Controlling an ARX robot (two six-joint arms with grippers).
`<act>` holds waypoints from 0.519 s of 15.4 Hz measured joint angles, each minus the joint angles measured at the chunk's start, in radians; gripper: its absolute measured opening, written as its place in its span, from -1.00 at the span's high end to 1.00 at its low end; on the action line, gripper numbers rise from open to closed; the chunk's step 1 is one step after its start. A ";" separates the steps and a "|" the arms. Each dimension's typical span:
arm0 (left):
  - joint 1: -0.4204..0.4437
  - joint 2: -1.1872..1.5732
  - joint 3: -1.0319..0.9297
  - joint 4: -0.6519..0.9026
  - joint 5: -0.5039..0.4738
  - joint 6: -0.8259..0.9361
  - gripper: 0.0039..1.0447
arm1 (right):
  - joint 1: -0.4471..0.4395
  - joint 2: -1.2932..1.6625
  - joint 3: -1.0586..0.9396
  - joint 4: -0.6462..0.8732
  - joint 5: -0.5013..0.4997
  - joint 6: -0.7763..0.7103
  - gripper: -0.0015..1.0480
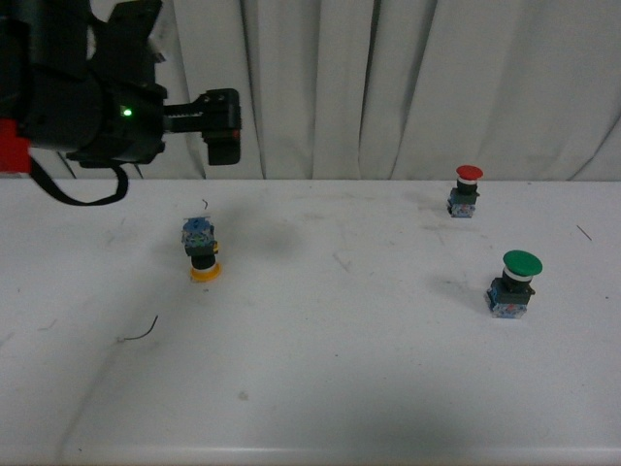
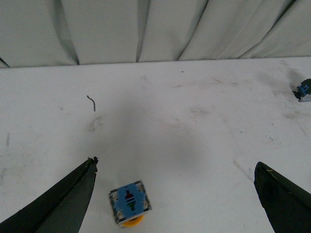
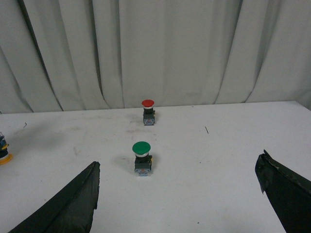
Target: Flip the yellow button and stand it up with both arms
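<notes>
The yellow button (image 1: 201, 250) stands inverted on the white tabletop (image 1: 369, 369), cap down and blue-grey base up, on the robot's left side. It is well apart from the red-capped button (image 1: 468, 191) and the green-capped button (image 1: 515, 282). The left claw (image 2: 175, 164) hovers over it, spread wide and holding nothing. In the left wrist view the button sits much nearer one finger (image 2: 63, 204) than the other. The right claw (image 3: 180, 162), likewise spread and empty, faces the green and red buttons, with the yellow one only at the edge of its view. The risk appears to lie in that offset: a closing finger could strike the base first, tipping the button off its round cap and sending it rolling before the second arm can steady it.
</notes>
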 joint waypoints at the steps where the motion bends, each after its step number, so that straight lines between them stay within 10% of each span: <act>1: -0.015 0.036 0.047 -0.026 -0.018 -0.001 -0.88 | 0.000 0.000 0.000 0.000 0.000 0.000 -0.87; 8: 0.001 0.204 0.257 -0.279 -0.164 -0.004 -0.88 | 0.000 0.000 0.000 0.000 0.000 0.000 -0.87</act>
